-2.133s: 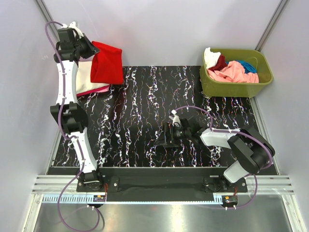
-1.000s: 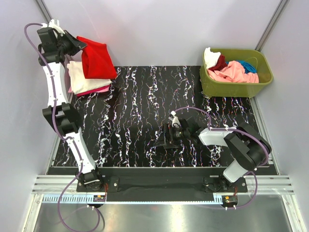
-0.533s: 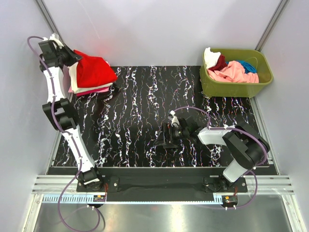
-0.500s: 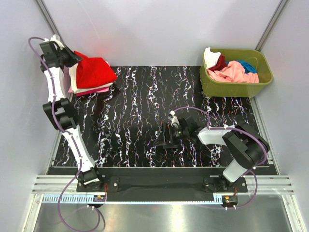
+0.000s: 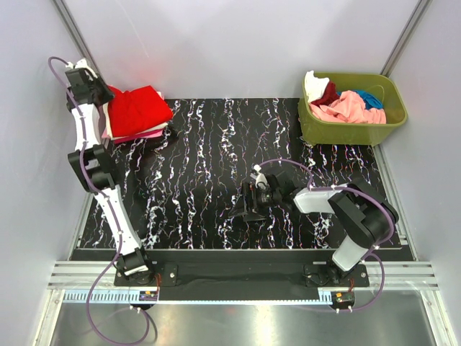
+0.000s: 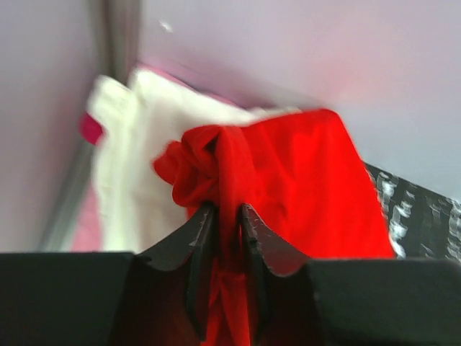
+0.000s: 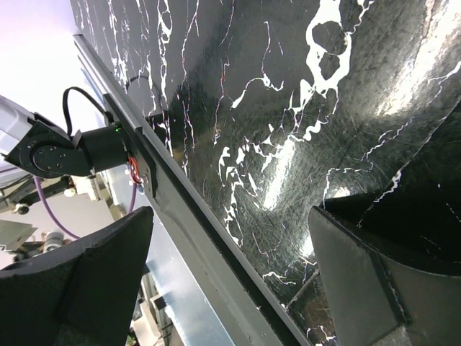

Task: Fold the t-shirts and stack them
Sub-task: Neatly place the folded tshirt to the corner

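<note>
A folded bright red t-shirt [image 5: 140, 108] lies on top of a stack at the table's far left corner, over a cream-white one [image 6: 137, 166] and a pink one [image 5: 148, 132]. My left gripper [image 5: 102, 98] is at the stack's left edge, shut on a bunched fold of the red t-shirt [image 6: 302, 180]. My right gripper [image 5: 250, 203] is open and empty, low over the black marbled table [image 5: 202, 166] near its middle. More t-shirts, pink [image 5: 349, 108], dark red, teal and white, lie crumpled in the bin.
An olive-green plastic bin [image 5: 338, 132] stands at the far right corner. Grey walls close in the left, back and right sides. The table's near rail [image 7: 180, 216] shows in the right wrist view.
My left gripper has carried the red t-shirt left and down from hanging in the air onto the cream-white and pink stack, where it now lies flat. The right arm has barely moved.
</note>
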Robot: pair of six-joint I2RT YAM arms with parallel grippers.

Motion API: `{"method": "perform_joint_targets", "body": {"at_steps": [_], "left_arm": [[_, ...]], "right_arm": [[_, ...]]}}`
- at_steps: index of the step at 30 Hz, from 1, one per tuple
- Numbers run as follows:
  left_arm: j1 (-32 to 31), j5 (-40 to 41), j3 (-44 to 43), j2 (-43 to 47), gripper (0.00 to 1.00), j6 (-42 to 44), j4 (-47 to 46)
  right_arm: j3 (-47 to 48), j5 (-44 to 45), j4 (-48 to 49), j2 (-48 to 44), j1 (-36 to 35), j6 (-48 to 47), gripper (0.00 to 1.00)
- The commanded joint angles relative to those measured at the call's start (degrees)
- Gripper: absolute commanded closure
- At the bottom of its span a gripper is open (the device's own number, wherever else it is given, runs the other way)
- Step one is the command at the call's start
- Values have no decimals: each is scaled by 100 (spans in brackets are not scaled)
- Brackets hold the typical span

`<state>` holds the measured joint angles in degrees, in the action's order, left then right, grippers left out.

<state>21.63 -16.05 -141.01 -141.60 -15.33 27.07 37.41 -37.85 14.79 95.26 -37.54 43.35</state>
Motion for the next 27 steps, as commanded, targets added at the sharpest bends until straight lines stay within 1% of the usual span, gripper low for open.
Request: {"method": "perform_joint_targets", "body": {"at_steps": [1, 5, 7, 11, 13, 16, 19, 22, 25, 27], "left_arm": [[113, 612, -366, -34, 71, 408, -817], [166, 524, -401, -254, 66, 373, -975], [158, 629, -427, -359, 66, 356, -1089], [175, 1120, -410, -342, 64, 329, -1353], [166, 1227, -427, -325, 64, 399, -1476], [175, 1394, -427, -316, 64, 618, -1494], [228, 1806, -445, -377, 63, 681, -1433], [281, 2114, -393, -438, 59, 733, -1363], [324, 2475, -270, -491, 59, 743, -1205], [360, 2528, -217, -509, 51, 664, -1099]], "right_arm": [[188, -170, 139, 89, 71, 24, 4], [214, -258, 165, 159, 98, 42, 4], [214, -267, 165, 177, 115, 42, 3], [232, -302, 165, 203, 124, 50, 4], [241, -311, 165, 212, 133, 50, 3], [232, -329, 165, 229, 133, 50, 3], [258, -355, 165, 256, 142, 42, 3], [267, -399, 165, 291, 159, 50, 3], [284, -425, 174, 309, 168, 59, 3], [276, -425, 174, 300, 168, 50, 3]]}}
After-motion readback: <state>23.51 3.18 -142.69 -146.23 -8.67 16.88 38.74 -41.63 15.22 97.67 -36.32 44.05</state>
